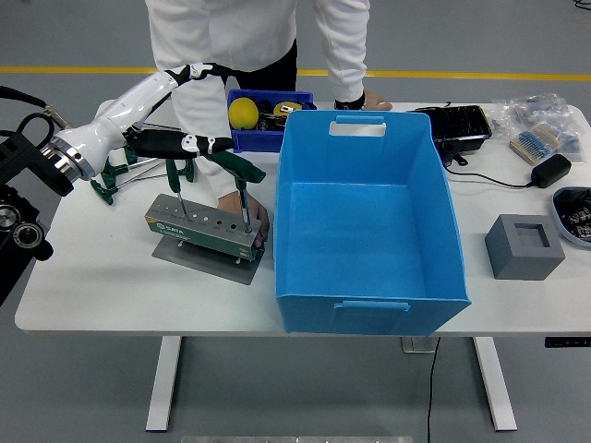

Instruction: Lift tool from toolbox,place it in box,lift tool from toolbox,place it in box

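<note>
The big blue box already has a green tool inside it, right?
No. The head view shows the big blue box with nothing inside. The green tools stand in the grey holder beside it, and more lie on the table.

Grey floor [83,37], yellow line [462,74], white table [120,277].

Toolbox [205,231] left of box [366,221] on worktop [111,277]; two tools [242,189] upright in toolbox, more tools [115,171] behind-left; bin [263,129] behind; block [524,246] right.
</note>
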`<state>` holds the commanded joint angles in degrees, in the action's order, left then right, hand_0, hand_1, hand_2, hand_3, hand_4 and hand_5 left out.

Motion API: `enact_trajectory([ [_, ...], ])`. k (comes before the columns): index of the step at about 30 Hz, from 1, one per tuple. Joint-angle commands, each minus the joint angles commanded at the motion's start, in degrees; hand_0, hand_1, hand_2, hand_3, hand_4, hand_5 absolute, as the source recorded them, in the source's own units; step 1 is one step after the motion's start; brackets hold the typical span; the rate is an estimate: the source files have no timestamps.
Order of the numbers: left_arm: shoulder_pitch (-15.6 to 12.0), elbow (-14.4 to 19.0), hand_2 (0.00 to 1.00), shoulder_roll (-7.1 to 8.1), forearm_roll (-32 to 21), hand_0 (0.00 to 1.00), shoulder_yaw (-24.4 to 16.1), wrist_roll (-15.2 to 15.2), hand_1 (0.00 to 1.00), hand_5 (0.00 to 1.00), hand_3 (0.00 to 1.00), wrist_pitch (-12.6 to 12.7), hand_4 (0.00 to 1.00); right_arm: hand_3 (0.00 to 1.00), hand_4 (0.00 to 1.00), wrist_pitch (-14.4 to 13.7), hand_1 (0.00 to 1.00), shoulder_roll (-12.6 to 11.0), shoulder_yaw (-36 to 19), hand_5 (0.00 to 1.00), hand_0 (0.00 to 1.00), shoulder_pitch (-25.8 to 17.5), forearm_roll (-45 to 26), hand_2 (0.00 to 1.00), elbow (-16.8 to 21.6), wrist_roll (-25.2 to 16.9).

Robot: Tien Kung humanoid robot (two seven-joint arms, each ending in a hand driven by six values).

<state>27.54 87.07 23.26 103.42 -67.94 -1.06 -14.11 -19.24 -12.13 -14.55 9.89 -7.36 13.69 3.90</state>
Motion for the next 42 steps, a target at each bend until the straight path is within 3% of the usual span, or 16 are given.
enact_trajectory([
  [5,3.0,-2.2,0.998,0.53,9.3,0.960,4.9,0.8,0.964,0.516,0.920,-1.6,0.998,0.556,0.788,0.0,0.639,0.0,-0.3,0.722,0.674,0.0,0.4,0.714,0.0,0.1],
  [11,5.2,-4.2,0.998,-0.56,11.0,0.953,7.9,2.1,0.962,0.501,0.928,-3.0,0.998,0.556,0.788,-0.1,0.638,0.1,-0.5,0.723,0.676,0.1,1.1,0.715,0.0,0.3],
  [12,5.6,-4.4,0.970,-0.56,11.2,0.927,8.5,2.1,0.923,0.497,0.910,-3.1,0.998,0.556,0.788,0.0,0.638,0.1,-0.5,0.723,0.676,0.1,1.1,0.716,0.0,0.3],
  [18,10.2,-7.2,0.970,0.05,13.5,0.927,14.7,4.5,0.923,0.497,0.910,-4.9,0.998,0.556,0.788,0.0,0.638,0.0,-0.5,0.723,0.676,0.2,1.2,0.716,0.1,0.3],
  [19,10.9,-7.6,0.833,0.15,13.8,0.839,15.6,4.7,0.810,0.509,0.816,-4.9,0.998,0.556,0.788,0.0,0.638,0.0,-0.5,0.723,0.677,0.2,1.1,0.717,0.1,0.3],
  [24,13.7,-9.2,0.833,0.32,15.0,0.839,19.6,4.0,0.810,0.509,0.816,-2.9,0.998,0.556,0.788,0.0,0.638,0.0,-0.3,0.723,0.677,0.3,0.8,0.717,0.1,0.2],
  [25,14.1,-9.6,0.668,0.23,15.1,0.737,20.3,3.7,0.654,0.515,0.695,-2.3,0.998,0.556,0.788,0.0,0.638,0.0,-0.3,0.723,0.676,0.3,0.7,0.716,0.1,0.2],
  [30,15.3,-11.4,0.668,-0.33,16.7,0.737,22.4,3.1,0.654,0.515,0.695,-0.3,0.998,0.556,0.788,0.0,0.638,-0.1,-0.2,0.723,0.676,0.4,0.7,0.716,0.2,0.1],
  [31,15.5,-11.7,0.555,-0.40,16.9,0.618,22.8,3.1,0.540,0.515,0.618,0.1,0.998,0.556,0.788,0.0,0.638,-0.1,-0.2,0.723,0.677,0.3,0.6,0.716,0.2,0.1],
  [36,15.6,-13.2,0.555,-1.19,17.2,0.618,23.3,3.0,0.540,0.515,0.618,1.7,0.998,0.556,0.788,0.0,0.638,-0.1,-0.2,0.723,0.677,0.1,0.7,0.716,0.2,0.1],
  [37,15.5,-13.5,0.418,-1.34,17.3,0.482,23.3,3.1,0.397,0.523,0.533,1.7,0.998,0.556,0.788,0.0,0.638,0.0,-0.3,0.723,0.676,0.1,0.7,0.716,0.2,0.2],
  [42,15.2,-14.9,0.418,-1.89,18.2,0.482,23.8,3.4,0.397,0.523,0.533,3.0,0.998,0.556,0.788,-0.1,0.638,-0.1,-1.5,0.723,0.676,0.1,3.0,0.716,0.5,0.9],
])
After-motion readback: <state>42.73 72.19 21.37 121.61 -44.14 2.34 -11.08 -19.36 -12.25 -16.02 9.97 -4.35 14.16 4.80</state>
